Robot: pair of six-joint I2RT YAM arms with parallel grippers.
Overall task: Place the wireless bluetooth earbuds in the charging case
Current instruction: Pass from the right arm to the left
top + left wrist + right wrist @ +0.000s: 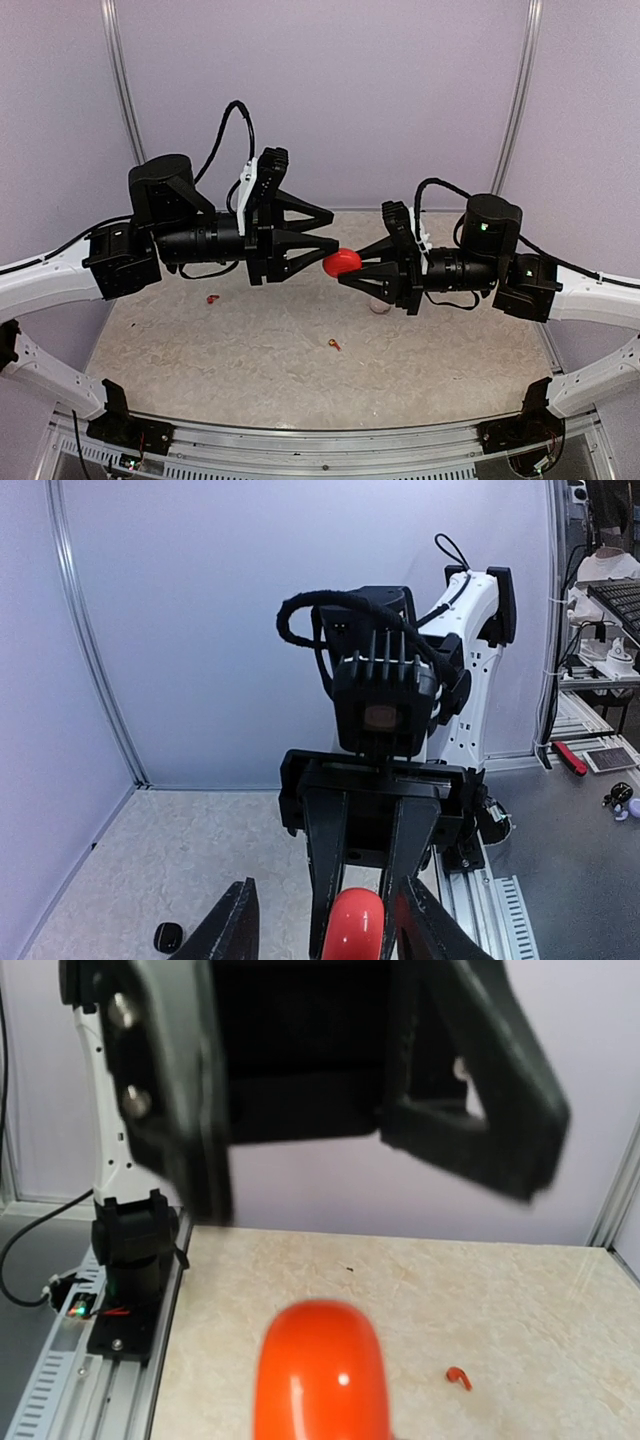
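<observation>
My right gripper (pixel 346 268) is shut on a glossy red-orange charging case (pixel 342 262) and holds it in the air above the table's middle. In the left wrist view the case (pixel 355 920) sits between the right gripper's two black fingers (pixel 322 880). My left gripper (pixel 333 232) is open, facing the case, with its lower fingertip right beside it. Its own fingers (pixel 235 925) are half open beside the case. Two tiny red-orange earbuds (pixel 212 298) (pixel 334 345) lie on the table. The right wrist view shows the case (pixel 318 1370) close up and one red earbud (pixel 458 1377).
A small pale round thing (pixel 380 307) lies on the table under my right gripper. A small black case (pixel 168 937) lies on the table at the right. The marbled tabletop (pixel 250 350) has white walls behind and metal rails (pixel 330 440) at the near edge.
</observation>
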